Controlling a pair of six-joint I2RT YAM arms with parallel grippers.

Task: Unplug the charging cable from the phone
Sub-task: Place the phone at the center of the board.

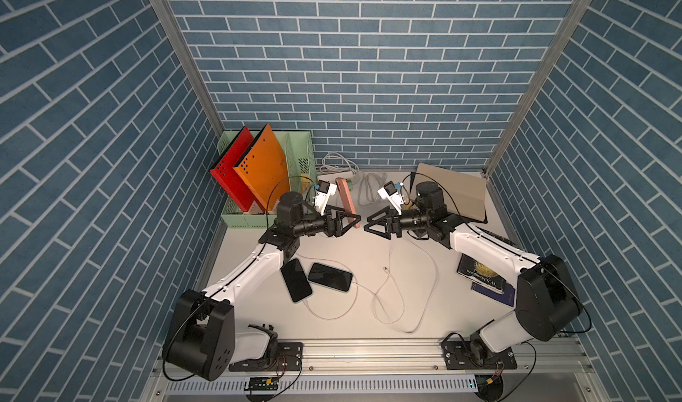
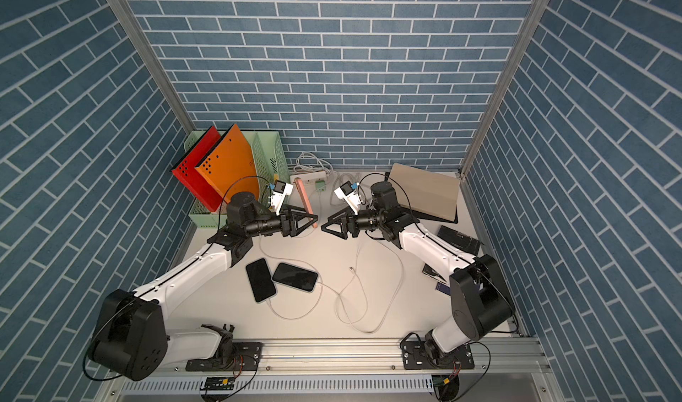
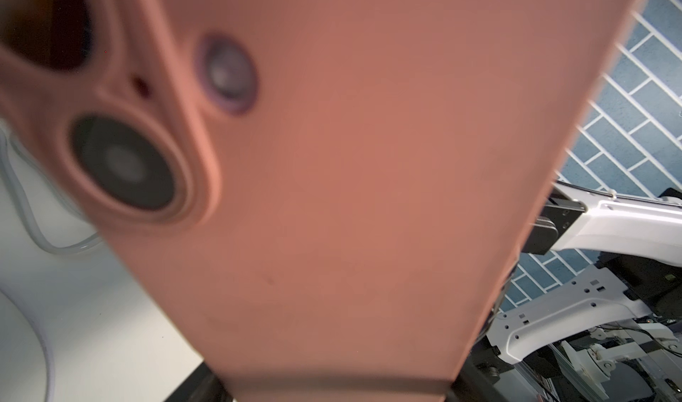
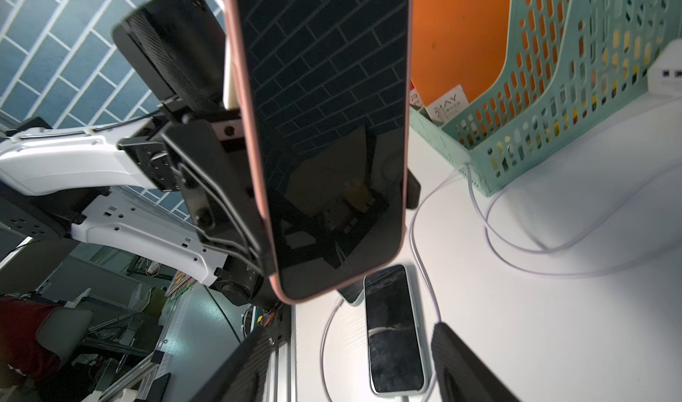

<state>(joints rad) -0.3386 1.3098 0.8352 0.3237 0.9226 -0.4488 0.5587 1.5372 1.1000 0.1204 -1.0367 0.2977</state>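
Observation:
The phone (image 1: 347, 201) (image 2: 307, 205), in a pink case, stands upright above the table, and my left gripper (image 1: 355, 219) (image 2: 313, 220) is shut on it. Its pink back (image 3: 350, 197) fills the left wrist view, with my left gripper (image 3: 337, 392) at its edge. In the right wrist view its dark screen (image 4: 324, 123) faces the camera, and its lower end shows no plug. My right gripper (image 1: 369, 222) (image 2: 325, 227) (image 4: 350, 367) is open with nothing between its fingers, a short way from the phone. The white charging cable's loose end (image 1: 385, 269) (image 2: 351, 269) lies on the table below.
Two black phones (image 1: 296, 280) (image 1: 329, 276) lie on the table with white cables looping to their right. A green file rack (image 1: 240, 219) with red and orange folders stands back left. A power strip (image 1: 343, 175), a tan board (image 1: 454, 193) and a book (image 1: 479, 274) are also there.

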